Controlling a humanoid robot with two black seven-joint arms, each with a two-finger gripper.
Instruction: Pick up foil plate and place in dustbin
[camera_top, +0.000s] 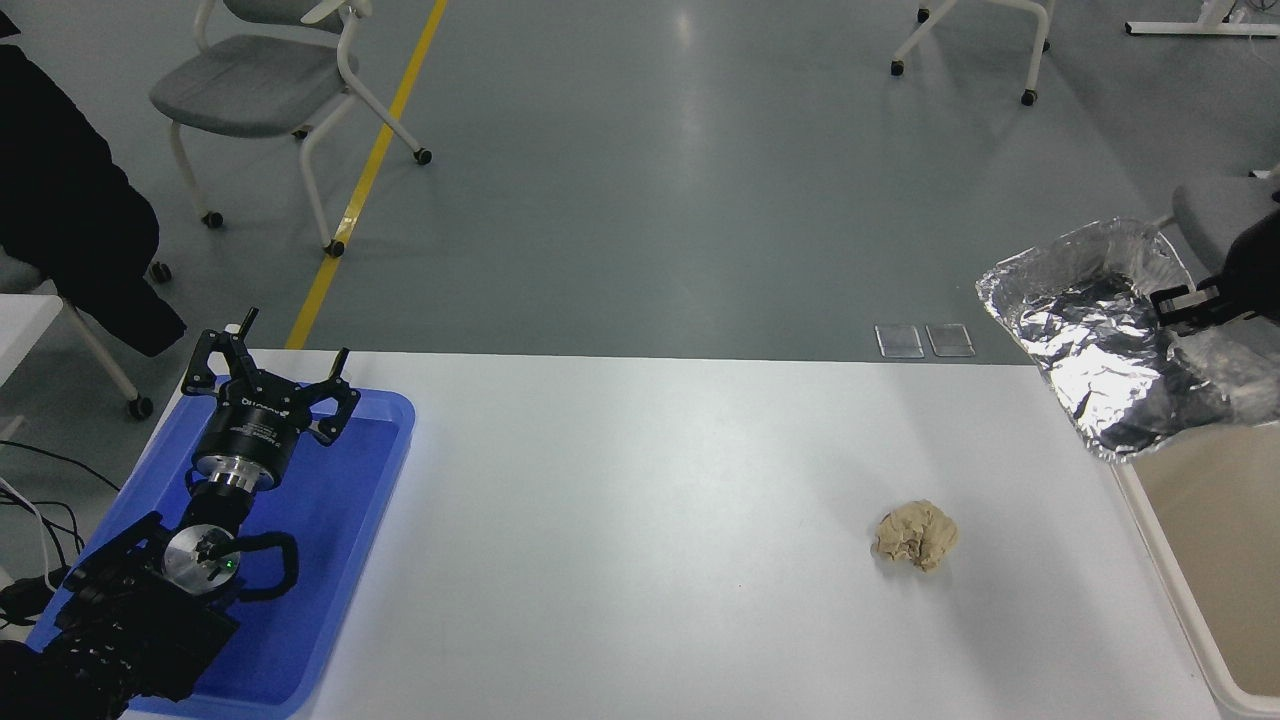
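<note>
The foil plate (1095, 335) is a shiny, wrinkled silver tray. It hangs tilted in the air at the right edge, over the table's far right corner and the rim of the dustbin (1165, 580). My right gripper (1172, 303) is shut on the plate's right rim and comes in from the right edge. The cream dustbin stands beside the table at the right, partly cut off by the picture's edge. My left gripper (268, 362) is open and parked over the blue tray at the lower left.
A small tan crumpled lump (915, 535) lies on the white table (640, 520), right of the middle. A blue tray (340, 520) sits at the left end. Chairs stand on the grey floor beyond the table. A dark coat hangs at the far left.
</note>
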